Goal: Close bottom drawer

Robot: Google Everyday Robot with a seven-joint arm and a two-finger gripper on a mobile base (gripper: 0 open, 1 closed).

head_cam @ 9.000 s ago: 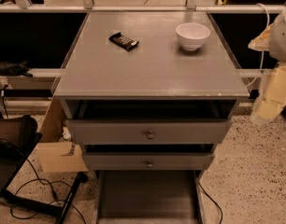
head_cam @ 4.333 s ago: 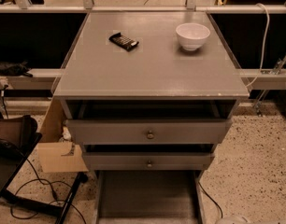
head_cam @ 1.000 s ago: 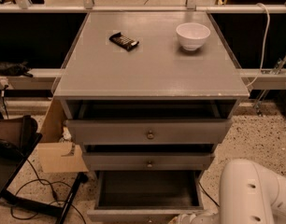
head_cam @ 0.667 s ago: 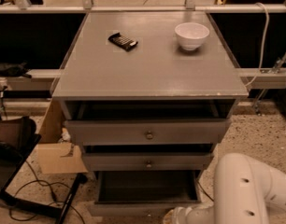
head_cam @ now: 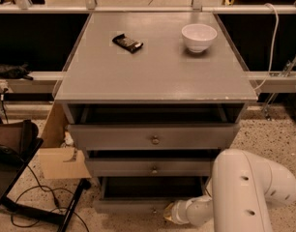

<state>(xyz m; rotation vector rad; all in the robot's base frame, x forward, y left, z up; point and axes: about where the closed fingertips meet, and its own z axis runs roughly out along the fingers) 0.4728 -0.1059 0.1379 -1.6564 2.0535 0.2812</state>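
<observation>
Bottom drawer point(head_cam: 133, 206), lowest below the worktop's point(head_cam: 153, 71) front edge, partly out; rigid wood, probably slides light, so push the flat front; tool point(head_cam: 170, 212) at its right end, grip state can't tell.

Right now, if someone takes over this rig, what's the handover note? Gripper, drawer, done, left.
Gripper: low, at the front of the bottom drawer, just right of its knob; contact unclear.
Bottom drawer: partly out, dark tray showing.
Done: arm placed at the drawer front. Drawer not shut.
Left: push the front in until flush, then back the arm away.
Note: the middle drawer and top drawer are also ajar; neither is the job.
</observation>
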